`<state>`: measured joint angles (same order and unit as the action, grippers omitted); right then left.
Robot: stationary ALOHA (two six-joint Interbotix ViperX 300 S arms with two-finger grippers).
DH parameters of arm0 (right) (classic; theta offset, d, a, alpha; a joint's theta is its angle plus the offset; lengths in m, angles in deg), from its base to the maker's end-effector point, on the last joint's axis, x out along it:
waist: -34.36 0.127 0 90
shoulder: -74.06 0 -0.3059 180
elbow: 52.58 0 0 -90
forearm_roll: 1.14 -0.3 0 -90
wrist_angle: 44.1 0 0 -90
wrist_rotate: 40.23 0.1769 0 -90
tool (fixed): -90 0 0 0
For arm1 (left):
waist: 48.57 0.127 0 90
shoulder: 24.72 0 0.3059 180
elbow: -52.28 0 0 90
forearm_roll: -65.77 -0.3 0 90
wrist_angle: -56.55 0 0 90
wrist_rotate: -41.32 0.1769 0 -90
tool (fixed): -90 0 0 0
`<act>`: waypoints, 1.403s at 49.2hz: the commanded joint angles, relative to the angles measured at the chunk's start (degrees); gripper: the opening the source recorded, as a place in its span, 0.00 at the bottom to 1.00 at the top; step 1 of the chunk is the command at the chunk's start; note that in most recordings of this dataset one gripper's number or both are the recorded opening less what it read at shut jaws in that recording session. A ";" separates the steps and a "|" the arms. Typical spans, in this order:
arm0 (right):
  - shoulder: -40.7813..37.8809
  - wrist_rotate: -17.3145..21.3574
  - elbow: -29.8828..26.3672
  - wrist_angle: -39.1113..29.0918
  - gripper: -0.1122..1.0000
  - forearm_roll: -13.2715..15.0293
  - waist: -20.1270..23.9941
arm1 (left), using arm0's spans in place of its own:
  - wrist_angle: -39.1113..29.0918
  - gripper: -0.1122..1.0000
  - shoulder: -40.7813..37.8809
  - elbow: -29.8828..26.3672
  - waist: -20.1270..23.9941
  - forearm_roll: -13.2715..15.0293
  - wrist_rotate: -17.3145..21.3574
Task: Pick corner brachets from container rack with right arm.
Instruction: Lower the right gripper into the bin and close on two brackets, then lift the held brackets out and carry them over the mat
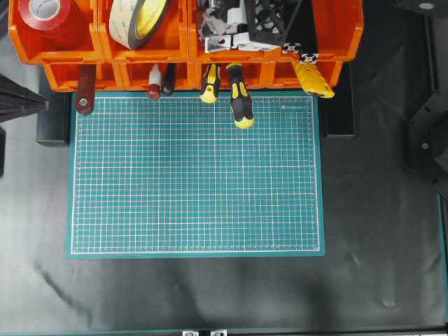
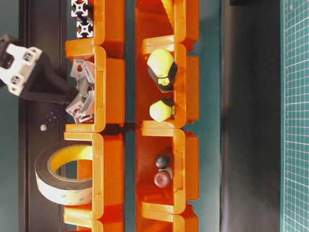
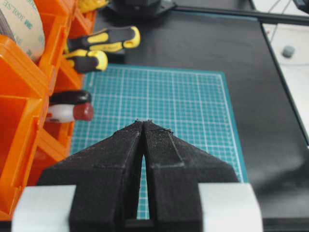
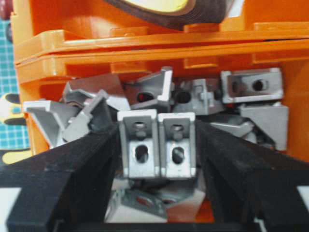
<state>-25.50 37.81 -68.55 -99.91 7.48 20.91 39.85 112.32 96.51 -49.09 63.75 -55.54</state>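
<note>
Silver ribbed corner brachets [image 4: 157,145] piled in orange container rack [image 4: 145,46]

Cast-looking corner brachets [image 4: 157,145] are showing a dull silver-grey metal finish, faintly grainy, inside the container rack [image 4: 159,46], whose bright orange plastic is gleaming smooth and glossy. The right arm's tool [image 4: 157,159] is presenting matt black fingers [image 4: 72,164] with a ribbed, layered texture, like those of the left tool [image 3: 144,126]. The green mat [image 1: 196,175] is looking flat and matt; the black surface [image 1: 378,210] is lying slightly wrinkled with a soft sheen.
</note>
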 commanded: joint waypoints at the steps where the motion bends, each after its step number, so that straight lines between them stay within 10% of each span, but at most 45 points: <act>1: 3.69 -0.09 -2.37 0.53 0.53 0.97 0.88 | 0.26 0.10 -0.18 -1.85 0.18 -0.09 -0.09; 40: 10.99 0.18 -5.01 -7.03 0.53 8.44 13.71 | 0.35 0.10 1.85 -1.93 -0.26 -0.18 -0.26; 53: 18.11 3.25 6.59 -5.10 0.53 8.44 25.05 | 0.62 0.11 2.99 -2.20 0.00 -0.18 0.18; 69: 24.79 13.27 26.89 16.61 0.53 8.44 34.63 | -1.58 0.11 5.80 -2.64 -2.29 -0.18 1.76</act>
<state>-1.41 49.33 -45.61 -89.63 15.74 54.13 38.10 118.12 95.81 -50.50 63.75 -54.31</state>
